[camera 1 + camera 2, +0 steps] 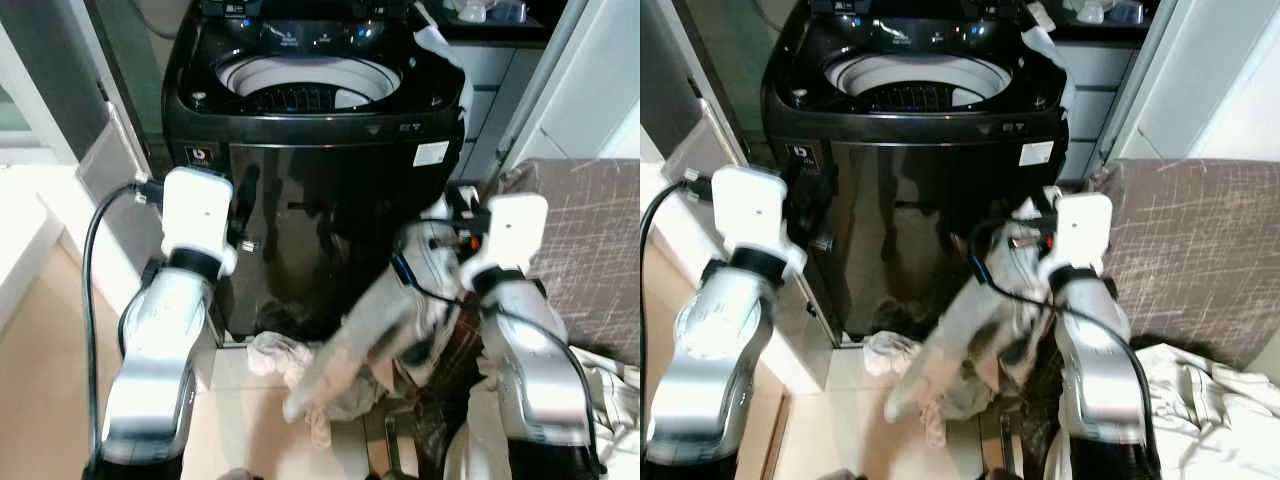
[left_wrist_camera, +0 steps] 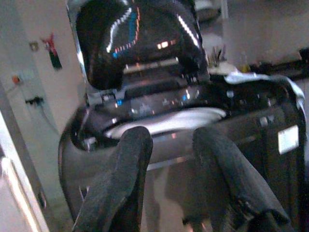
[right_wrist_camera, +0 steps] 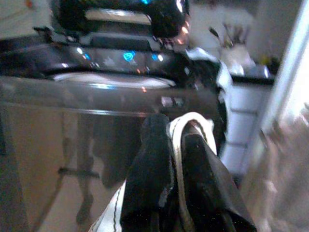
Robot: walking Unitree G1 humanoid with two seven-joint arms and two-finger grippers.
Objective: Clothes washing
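Right gripper (image 3: 176,140) pinched on pale garment (image 1: 350,345), cloth trailing below toward floor pile (image 1: 285,360), raised for loading. Open washing machine (image 1: 310,85) just ahead and above. Left gripper (image 2: 166,145) spread, empty, facing drum.

A pale garment (image 1: 350,350) hangs before the open washing machine (image 1: 310,120).

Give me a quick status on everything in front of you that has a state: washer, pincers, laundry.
Washer lid: up, open.
Washer drum: exposed; contents cannot be told.
Control panel: lights on.
Left pincer: open, holding nothing, facing the washer.
Right pincer: shut on a pale garment hanging below it.
Clothes pile: on the floor by the washer.
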